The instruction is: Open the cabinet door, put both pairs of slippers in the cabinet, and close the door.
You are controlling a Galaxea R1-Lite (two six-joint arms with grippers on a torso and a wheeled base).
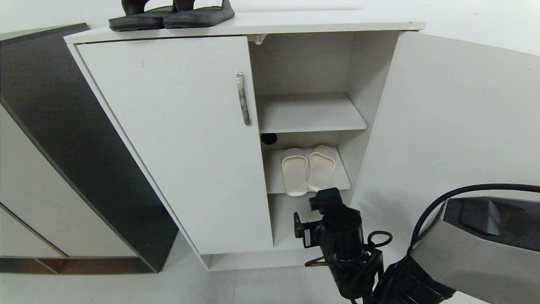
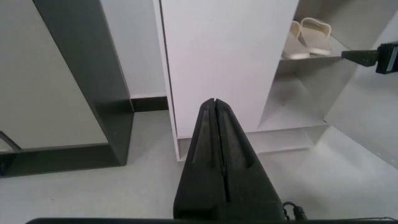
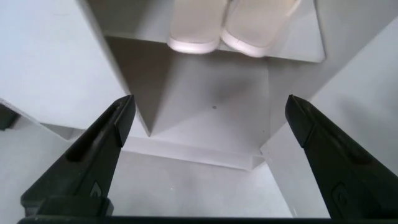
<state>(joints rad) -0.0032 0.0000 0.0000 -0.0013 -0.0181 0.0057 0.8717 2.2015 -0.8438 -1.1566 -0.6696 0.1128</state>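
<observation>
The right tool [image 3: 208, 106] gapes wide and empty just before and below the white slippers [image 1: 308, 169], which sit side by side on a shelf [image 1: 274, 177] inside the cabinet [image 1: 295, 23], beside its open right door [image 1: 455, 118]. The black slippers [image 1: 171, 16] lie on the cabinet top. The left tool [image 2: 214, 102], pressed closed and empty, hangs apart, facing the closed left door [image 1: 177, 139].

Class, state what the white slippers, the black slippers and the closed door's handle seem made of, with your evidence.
White slippers: likely moulded foam or rubber, matte; one-piece look, raised rim.
Black slippers: likely similar foam or rubber, matte; thick, rounded soles.
Door handle: probably metal, shiny; grey with bright glints.
</observation>
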